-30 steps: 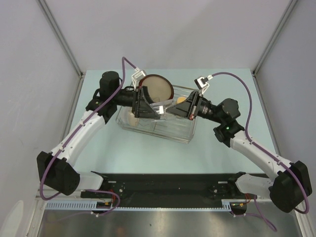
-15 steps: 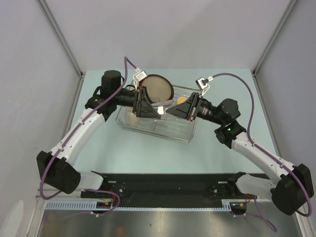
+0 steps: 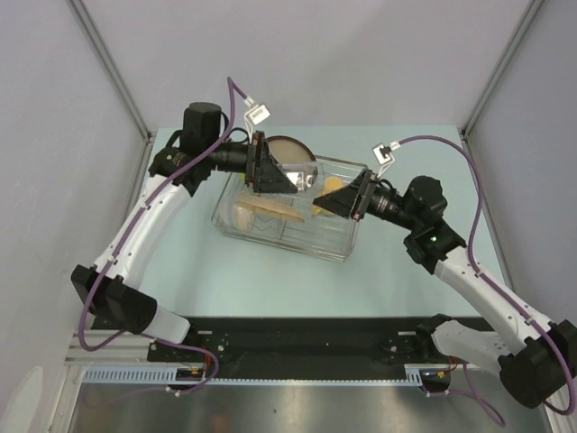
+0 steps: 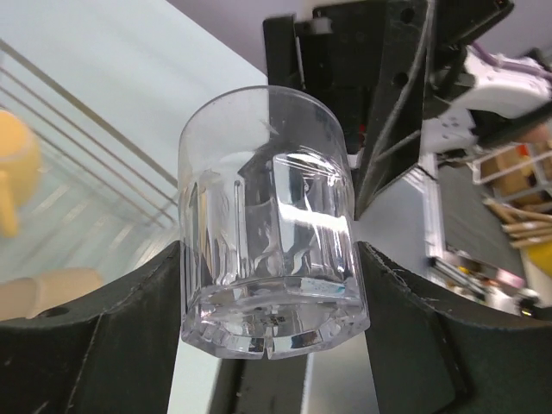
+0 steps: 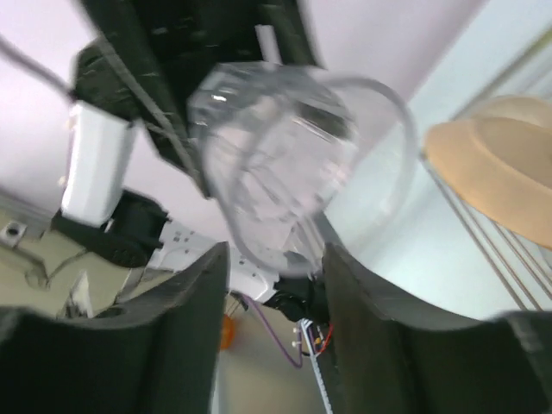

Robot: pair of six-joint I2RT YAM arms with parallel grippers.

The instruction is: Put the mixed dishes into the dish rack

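The small clear glass [image 4: 267,233] sits between my left gripper's [image 4: 272,338] dark fingers [image 4: 129,332], which are shut on its base. In the top view the glass [image 3: 304,174] hangs above the dish rack [image 3: 335,245], a silver wire basket. My right gripper [image 3: 340,200] stands open just right of it, apart from the glass. In the right wrist view the blurred glass [image 5: 285,168] lies just beyond the open right gripper [image 5: 276,254]. In the rack are a dark-red-rimmed plate [image 3: 281,145] on edge, a pale yellow mug [image 3: 332,183] and a beige plate [image 3: 270,208].
The rack stands mid-table on the pale green surface [image 3: 406,271]. Grey walls close in the left, right and back. A black rail [image 3: 297,336] runs along the near edge by the arm bases. The yellow mug [image 4: 13,172] shows at the left edge of the left wrist view.
My right gripper has opened, let go of the glass and drawn back to the right. The left gripper has closed on the glass and carried it up and away from the right one.
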